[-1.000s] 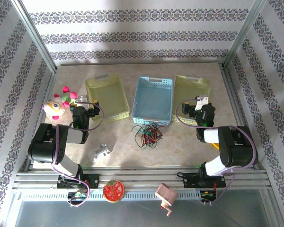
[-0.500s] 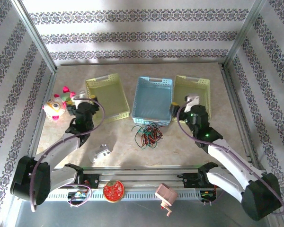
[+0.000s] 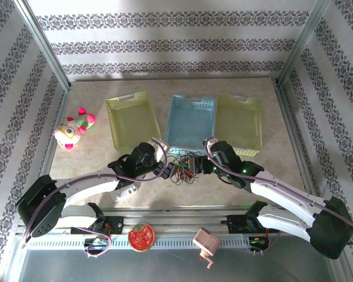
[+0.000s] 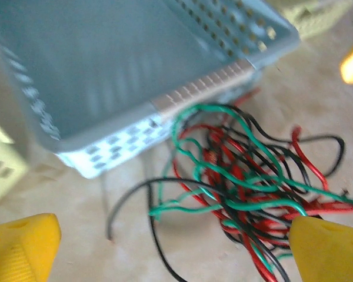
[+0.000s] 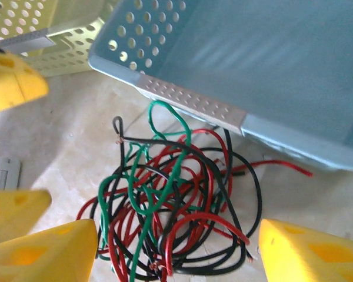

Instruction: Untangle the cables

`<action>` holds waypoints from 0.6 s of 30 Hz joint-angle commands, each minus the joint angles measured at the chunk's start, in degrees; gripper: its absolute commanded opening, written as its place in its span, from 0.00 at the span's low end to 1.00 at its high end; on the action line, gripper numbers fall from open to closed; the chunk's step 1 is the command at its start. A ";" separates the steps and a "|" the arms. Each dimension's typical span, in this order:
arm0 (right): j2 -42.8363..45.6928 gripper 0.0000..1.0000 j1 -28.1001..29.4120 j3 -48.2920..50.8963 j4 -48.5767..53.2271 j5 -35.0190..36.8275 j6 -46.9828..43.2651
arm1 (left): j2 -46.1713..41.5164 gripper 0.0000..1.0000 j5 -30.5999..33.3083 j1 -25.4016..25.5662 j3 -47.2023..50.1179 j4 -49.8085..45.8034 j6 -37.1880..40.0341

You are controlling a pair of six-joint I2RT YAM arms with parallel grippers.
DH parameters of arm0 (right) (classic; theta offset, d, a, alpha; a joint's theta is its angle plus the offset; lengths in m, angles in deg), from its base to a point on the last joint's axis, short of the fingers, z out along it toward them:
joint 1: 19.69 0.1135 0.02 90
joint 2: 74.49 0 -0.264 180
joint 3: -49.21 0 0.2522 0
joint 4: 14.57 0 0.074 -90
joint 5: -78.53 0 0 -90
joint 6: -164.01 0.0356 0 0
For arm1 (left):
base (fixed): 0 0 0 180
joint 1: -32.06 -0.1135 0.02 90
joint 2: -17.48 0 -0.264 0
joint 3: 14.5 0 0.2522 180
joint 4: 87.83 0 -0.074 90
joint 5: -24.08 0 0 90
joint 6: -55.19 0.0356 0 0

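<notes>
Here, seen from the left wrist, the left fingers (image 4: 20, 249) stand wide apart and hold nothing. The tangled red, green and black cables (image 4: 241, 176) lie on the worktop (image 4: 70, 194) between them, close against the blue basket (image 4: 106, 70). From the right wrist, the right fingers (image 5: 309, 255) are spread on either side of the same tangle (image 5: 170, 205), clamped on none of it. From above, both arms reach inward to the cables (image 3: 184, 167), which rest just in front of the blue basket (image 3: 191, 100), itself flanked by two yellow baskets (image 3: 132, 120).
</notes>
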 commanded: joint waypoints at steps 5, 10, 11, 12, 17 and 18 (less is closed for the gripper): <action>-1.91 0.65 -0.60 -0.29 3.13 -3.54 3.34 | 5.26 0.99 -4.88 2.31 -3.38 2.61 2.29; -3.56 0.55 -0.90 -0.47 4.93 -4.46 4.76 | 7.82 0.99 -4.53 3.08 -4.56 4.48 2.33; -3.63 0.55 -1.02 -0.43 5.14 -4.38 4.98 | 8.14 0.99 -4.50 3.15 -4.71 4.77 2.37; -3.60 0.55 -1.17 -0.45 5.54 -4.08 5.15 | 8.56 1.00 -4.44 3.15 -4.91 5.01 2.46; -3.83 0.53 -3.05 0.34 5.99 -4.29 5.77 | 10.80 0.97 -4.98 3.33 -5.85 7.17 2.62; -4.02 0.52 -3.52 0.47 5.85 -4.73 5.77 | 11.43 0.96 -5.14 3.41 -6.02 7.74 2.49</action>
